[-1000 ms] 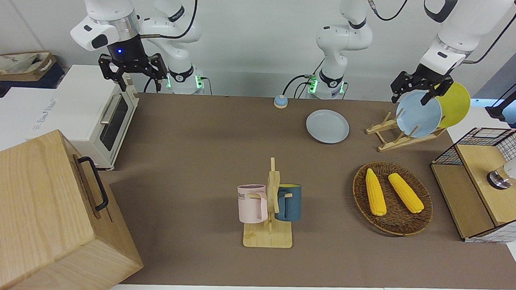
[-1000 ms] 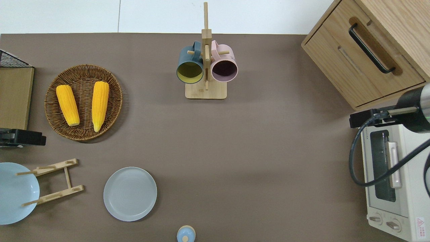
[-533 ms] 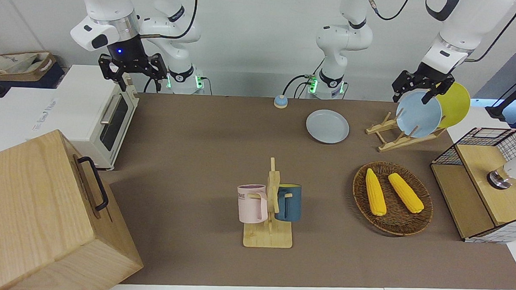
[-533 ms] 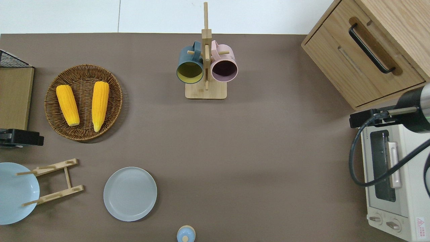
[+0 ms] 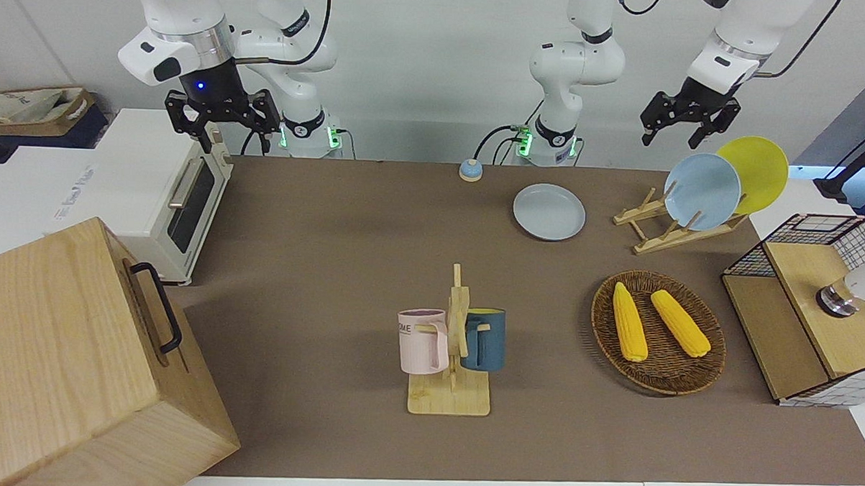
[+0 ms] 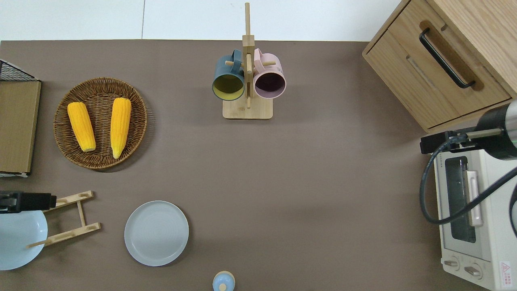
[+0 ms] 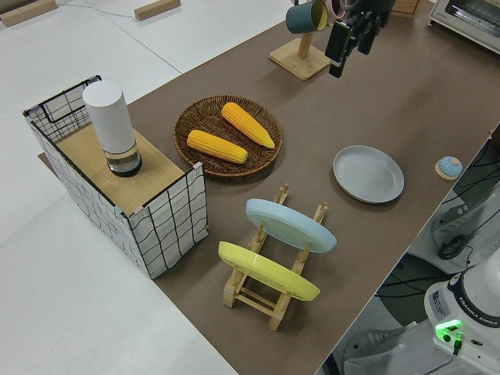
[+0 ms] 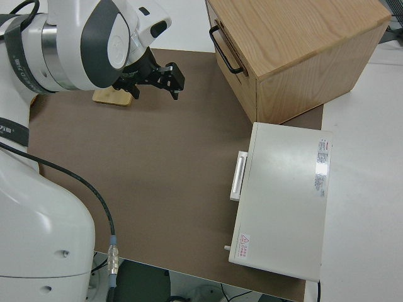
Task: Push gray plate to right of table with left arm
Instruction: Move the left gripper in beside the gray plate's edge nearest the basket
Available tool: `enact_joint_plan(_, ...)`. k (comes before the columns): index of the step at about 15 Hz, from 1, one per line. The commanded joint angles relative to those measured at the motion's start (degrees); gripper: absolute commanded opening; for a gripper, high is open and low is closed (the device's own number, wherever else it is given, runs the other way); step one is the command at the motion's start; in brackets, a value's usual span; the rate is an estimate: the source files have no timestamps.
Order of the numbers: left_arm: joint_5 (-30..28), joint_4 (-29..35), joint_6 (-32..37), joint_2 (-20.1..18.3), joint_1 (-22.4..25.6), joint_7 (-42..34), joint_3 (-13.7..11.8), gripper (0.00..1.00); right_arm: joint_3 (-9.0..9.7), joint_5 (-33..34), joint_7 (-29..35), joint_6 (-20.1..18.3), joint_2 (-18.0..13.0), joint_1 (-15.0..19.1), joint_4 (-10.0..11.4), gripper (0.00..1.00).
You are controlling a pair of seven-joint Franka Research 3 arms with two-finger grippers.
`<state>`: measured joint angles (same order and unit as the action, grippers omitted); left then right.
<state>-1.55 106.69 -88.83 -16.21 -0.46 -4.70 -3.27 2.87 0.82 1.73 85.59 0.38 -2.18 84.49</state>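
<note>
Gray plate (image 6: 156, 233) bare on table (image 6: 307, 182), left tool (image 5: 681, 121) open above the dish rack (image 5: 656, 226)

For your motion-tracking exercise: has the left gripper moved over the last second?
Yes. The left gripper has risen clear of the blue plate in the front view, and overhead it has shifted toward the robots, away from the basket.

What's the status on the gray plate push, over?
Left gripper open, up over the plate rack, empty. Right arm parked. Gray plate flat on the table, untouched. Path toward right arm's end clear.
</note>
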Motion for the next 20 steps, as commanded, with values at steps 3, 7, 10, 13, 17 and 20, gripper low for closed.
enact_joint_plan(3, 0.6, 14.9, -5.2, -9.7, -0.8, 2.0, 1.7, 0.99, -0.06, -1.3, -0.1, -0.8, -0.2, 0.2, -0.3, 0.983)
enact_joint_plan(7, 0.6, 25.2, -14.0, -13.5, -0.6, 2.0, 2.0, 0.99, -0.06, -1.3, -0.1, -0.7, -0.2, 0.2, -0.3, 0.983)
enact_joint_plan(10, 0.5, 28.8, -17.2, -13.5, -0.6, 2.2, 2.0, 0.99, -0.06, -1.3, -0.1, -0.7, -0.2, 0.2, -0.3, 0.983)
enact_joint_plan(13, 0.5, 33.9, -22.6, -13.5, -0.9, 2.2, 2.0, 0.99, -0.06, -1.3, -0.1, -0.7, -0.2, 0.2, -0.3, 0.983)
enact_joint_plan(17, 0.5, 40.3, -30.3, -13.2, -0.9, 2.4, 3.0, 0.99, -0.06, -1.3, -0.1, -0.8, -0.2, 0.2, -0.3, 0.983)
enact_joint_plan(20, 0.5, 42.4, -32.9, -12.6, -0.9, 2.9, 3.1, 0.99, -0.06, -1.3, -0.1, -0.7, -0.2, 0.2, -0.3, 0.983)
